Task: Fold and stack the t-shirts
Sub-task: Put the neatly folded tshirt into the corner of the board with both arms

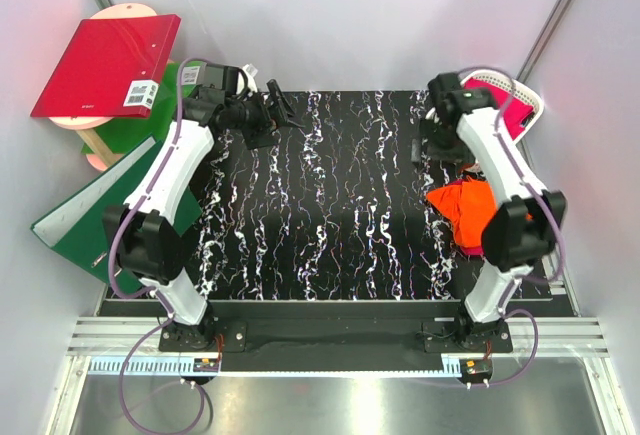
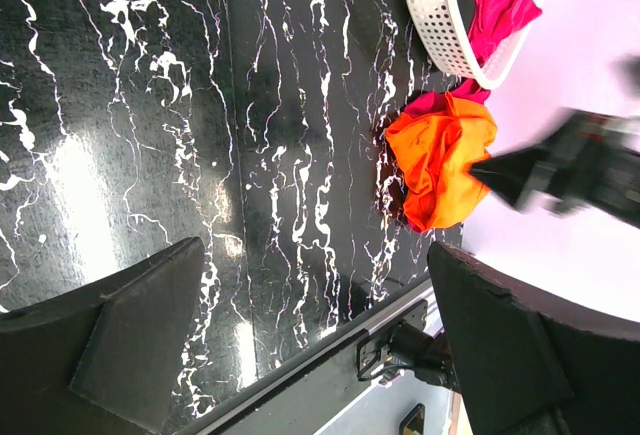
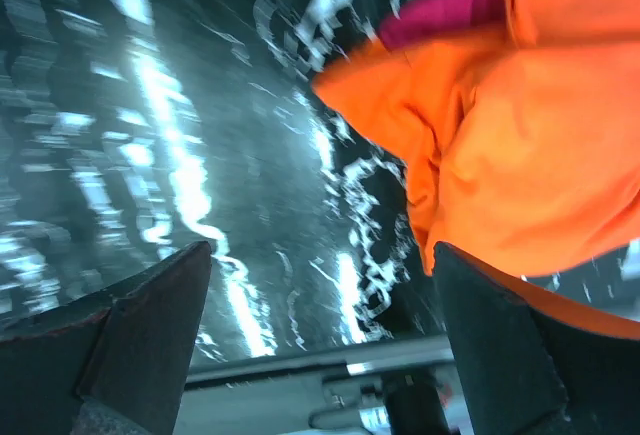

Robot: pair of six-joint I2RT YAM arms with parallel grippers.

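Right claw [image 3: 320, 320] wide and empty near crumpled orange t-shirt [image 3: 510, 165]; left claw [image 2: 315, 330] wide too; cloth looks light and limp, so pinch a raised fold.

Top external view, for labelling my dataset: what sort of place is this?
Likely a robot test cell: plain white enclosure walls, a black white-veined marbled tabletop, and a silver aluminium rail along its near edge.
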